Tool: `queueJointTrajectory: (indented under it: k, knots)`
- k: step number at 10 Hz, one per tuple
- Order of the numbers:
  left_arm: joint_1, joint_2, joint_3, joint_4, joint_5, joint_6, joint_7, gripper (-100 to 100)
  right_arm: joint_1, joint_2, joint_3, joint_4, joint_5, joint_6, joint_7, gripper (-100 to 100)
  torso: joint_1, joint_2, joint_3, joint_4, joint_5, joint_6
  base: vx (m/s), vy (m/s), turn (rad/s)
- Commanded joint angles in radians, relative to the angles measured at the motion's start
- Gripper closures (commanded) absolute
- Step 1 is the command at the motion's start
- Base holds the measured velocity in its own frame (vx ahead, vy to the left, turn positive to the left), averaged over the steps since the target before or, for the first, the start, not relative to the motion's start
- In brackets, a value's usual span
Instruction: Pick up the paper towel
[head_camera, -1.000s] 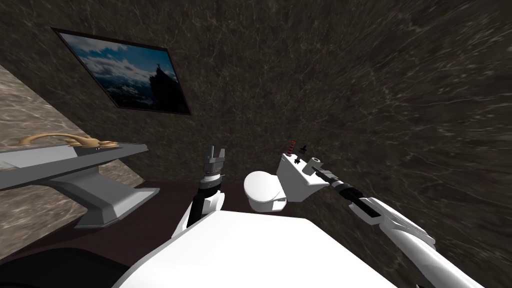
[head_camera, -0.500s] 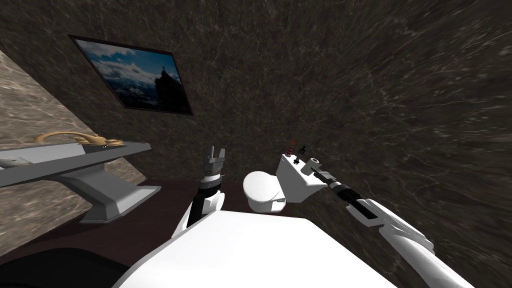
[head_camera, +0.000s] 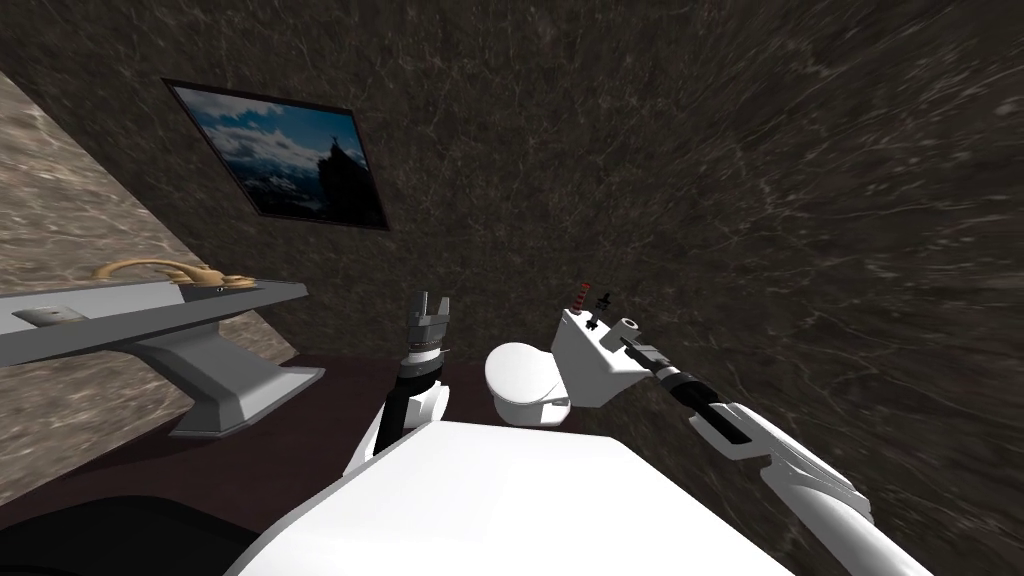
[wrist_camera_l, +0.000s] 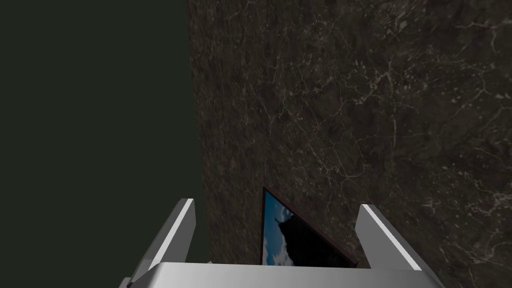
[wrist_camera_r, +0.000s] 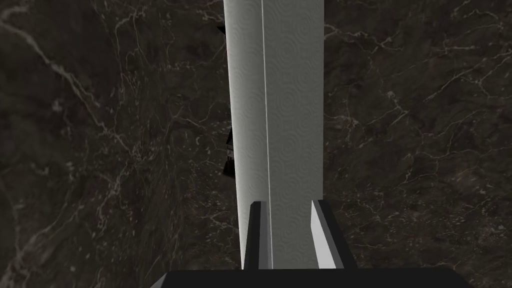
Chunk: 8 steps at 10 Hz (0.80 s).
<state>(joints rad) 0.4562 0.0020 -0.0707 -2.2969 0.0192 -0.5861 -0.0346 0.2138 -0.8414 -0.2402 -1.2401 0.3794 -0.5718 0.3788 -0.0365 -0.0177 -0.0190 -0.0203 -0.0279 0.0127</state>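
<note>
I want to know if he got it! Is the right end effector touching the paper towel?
Touching. The right wrist view shows the right end effector with both fingers pressed against the paper towel, no gap showing.

No readable text, labels, brands or numbers. The paper towel (wrist_camera_r: 280, 100) carries embossed swirls only; the framed picture (head_camera: 285, 158) shows sky and a peak, no lettering.

Dark veined wall (head_camera: 700, 150) bears a framed picture (head_camera: 290, 165); grey sink (head_camera: 150, 312) alongside.
</note>
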Motion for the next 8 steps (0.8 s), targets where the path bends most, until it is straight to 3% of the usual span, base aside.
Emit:
queueJointTrajectory:
  k: [1, 2, 3, 5, 6, 8]
  knots:
    - [0.0, 0.0, 0.0, 0.0, 0.0, 0.0, 0.0, 0, 0.004, -0.001, 0.0, -0.028, -0.001, 0.005, -0.003, 100, 0.0, 0.0, 0.0, 0.0, 0.0, 0.0, 0.002, 0.008, 0.009]
    - [0.0, 0.0, 0.0, 0.0, 0.0, 0.0, 0.0, 0, 0.049, 0.035, -0.014, -0.066, 0.002, 0.053, 0.004, 100, 0.001, 0.0, 0.0, 0.0, 0.0, 0.0, -0.016, -0.065, 0.093]
    - [0.0, 0.0, 0.0, 0.0, 0.0, 0.0, 0.0, 0, 0.076, 0.035, -0.014, -0.097, 0.002, 0.075, 0.004, 100, -0.004, 0.001, 0.0, -0.001, -0.002, 0.001, -0.024, -0.083, 0.066]
    - [0.0, 0.0, 0.0, 0.0, 0.0, 0.0, 0.0, 0, 0.076, 0.035, -0.014, -0.153, 0.002, 0.086, 0.004, 100, -0.006, 0.001, 0.0, 0.0, -0.001, 0.002, -0.002, -0.038, -0.015]
    - [0.0, 0.0, 0.0, 0.0, 0.0, 0.0, 0.0, 0, 0.127, 0.07, -0.028, -0.189, 0.006, 0.136, 0.011, 100, -0.003, 0.0, 0.0, 0.0, -0.001, 0.001, -0.003, -0.083, 0.099]
    - [0.0, 0.0, 0.0, 0.0, 0.0, 0.0, 0.0, 0, 0.147, 0.07, -0.028, -0.263, 0.006, 0.167, 0.011, 100, -0.008, 0.001, 0.0, 0.0, -0.002, 0.003, -0.011, -0.072, 0.024]
